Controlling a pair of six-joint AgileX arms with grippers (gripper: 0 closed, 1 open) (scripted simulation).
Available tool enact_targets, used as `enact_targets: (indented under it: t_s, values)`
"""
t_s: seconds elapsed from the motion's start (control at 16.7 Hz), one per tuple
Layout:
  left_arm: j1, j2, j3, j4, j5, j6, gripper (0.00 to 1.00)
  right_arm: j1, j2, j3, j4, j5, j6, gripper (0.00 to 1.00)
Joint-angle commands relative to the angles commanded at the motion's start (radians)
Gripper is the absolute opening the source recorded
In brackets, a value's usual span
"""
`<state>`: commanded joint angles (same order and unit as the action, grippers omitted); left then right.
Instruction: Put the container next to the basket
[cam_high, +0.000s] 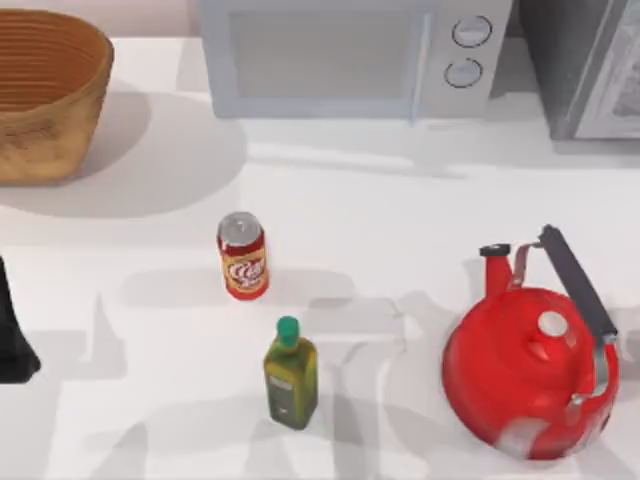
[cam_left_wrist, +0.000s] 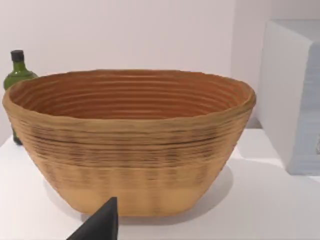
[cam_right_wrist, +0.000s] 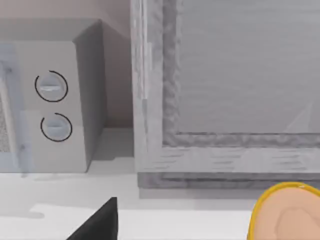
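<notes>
— So, what are the fingers doing?

— Hard to say. The left gripper (cam_high: 12, 340) is a dark shape at the table's left edge, well apart from everything; I cannot tell whether its fingers are open or closed, and it touches nothing. From the left wrist view one dark fingertip (cam_left_wrist: 100, 225) pokes in low, pointed toward the basket (cam_left_wrist: 130, 140). The right wrist view gives one dark fingertip (cam_right_wrist: 97, 222) too, with the jaws' state unreadable, facing the microwave (cam_right_wrist: 50, 100) dials and a grey appliance (cam_right_wrist: 225, 90).

— And the container?

— The container (cam_high: 242, 256) stands upright near the table's middle, untouched. The basket (cam_high: 45, 95) sits at the far left corner, well apart from it. An olive oil bottle (cam_high: 290, 374) stands just nearer the front, close beside the can but not touching.

— Room to move?

— Bare white table (cam_high: 150, 230) lies between the can and the basket. The red kettle (cam_high: 535, 365) sits far right, well clear. The microwave (cam_high: 350, 55) lines the back edge. Behind the basket, in the left wrist view, a green bottle (cam_left_wrist: 17, 75) peeks out.
</notes>
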<state>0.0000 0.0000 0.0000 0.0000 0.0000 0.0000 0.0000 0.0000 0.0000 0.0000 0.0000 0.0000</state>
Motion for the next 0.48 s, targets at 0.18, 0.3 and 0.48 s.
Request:
enact_targets:
  t_s: [0.18, 0.3, 0.48]
  values:
    - [-0.003, 0.01, 0.008, -0.006, 0.0, 0.002, 1.0, 0.0, 0.0, 0.0, 0.0, 0.0, 0.0, 1.0]
    - [-0.017, 0.06, 0.051, -0.04, 0.001, 0.012, 1.0, 0.0, 0.0, 0.0, 0.0, 0.0, 0.0, 1.0]
    - [-0.056, 0.211, 0.184, -0.135, 0.002, 0.034, 1.0, 0.0, 0.0, 0.0, 0.0, 0.0, 0.0, 1.0]
